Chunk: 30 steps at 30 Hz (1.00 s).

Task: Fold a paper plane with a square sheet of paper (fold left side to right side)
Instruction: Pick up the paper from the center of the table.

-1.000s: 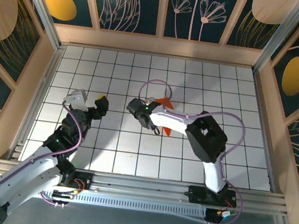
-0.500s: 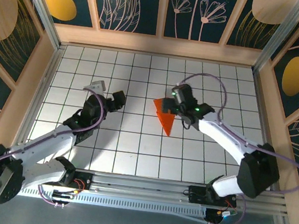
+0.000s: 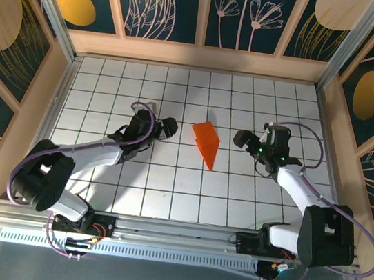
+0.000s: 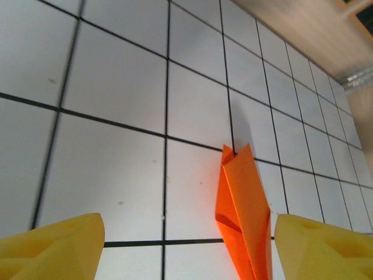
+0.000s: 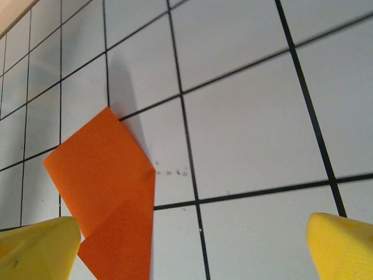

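Note:
The orange sheet of paper is folded into a narrow pointed dart, the paper plane (image 3: 205, 142). It lies free on the white grid table, its tip toward the near edge. My left gripper (image 3: 168, 127) is open just left of it, not touching. In the left wrist view the plane (image 4: 245, 216) rises from the tiles between the yellow fingertips (image 4: 55, 248), close to the right one. My right gripper (image 3: 242, 139) is open to the right of the plane, apart from it. In the right wrist view the plane (image 5: 108, 186) lies by the left fingertip (image 5: 35, 251).
Wooden walls (image 3: 199, 57) with patterned panels close the table at the back and both sides. An aluminium rail (image 3: 174, 232) with both arm bases runs along the near edge. Purple cables (image 3: 297, 152) loop over the arms. White tiles (image 3: 165, 193) lie open nearer than the plane.
The right gripper has opened, let go of the paper and drawn back to the right. The left arm has reached right, up to the plane's left side, its jaws slightly narrowed.

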Each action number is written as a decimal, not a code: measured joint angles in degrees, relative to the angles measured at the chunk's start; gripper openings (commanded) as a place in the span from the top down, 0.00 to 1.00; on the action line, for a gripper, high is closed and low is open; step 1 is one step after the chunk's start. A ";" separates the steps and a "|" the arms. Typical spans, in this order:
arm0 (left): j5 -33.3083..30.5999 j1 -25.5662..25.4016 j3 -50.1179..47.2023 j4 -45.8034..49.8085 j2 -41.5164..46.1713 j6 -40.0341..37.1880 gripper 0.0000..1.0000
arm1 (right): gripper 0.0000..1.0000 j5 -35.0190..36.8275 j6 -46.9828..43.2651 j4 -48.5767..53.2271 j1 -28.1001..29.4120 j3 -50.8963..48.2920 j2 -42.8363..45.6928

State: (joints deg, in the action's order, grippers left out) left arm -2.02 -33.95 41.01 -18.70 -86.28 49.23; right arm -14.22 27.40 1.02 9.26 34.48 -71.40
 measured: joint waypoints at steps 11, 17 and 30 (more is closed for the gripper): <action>7.02 -3.17 5.09 -3.69 -9.57 4.13 0.24 | 0.01 -7.28 2.67 -8.28 -5.84 -5.33 0.00; 9.20 -4.39 8.66 -5.57 -15.04 5.81 0.25 | 0.01 -8.76 3.04 -9.68 -6.60 -6.91 0.00; 10.86 -5.92 16.09 -8.07 -25.00 9.22 0.50 | 0.01 -9.88 2.99 -10.32 -7.30 -7.21 0.00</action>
State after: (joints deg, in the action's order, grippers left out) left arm 8.84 -39.88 57.10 -26.76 -111.28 58.46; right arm -24.10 30.39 -9.30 1.96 27.27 -71.40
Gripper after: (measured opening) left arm 0.560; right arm 0.992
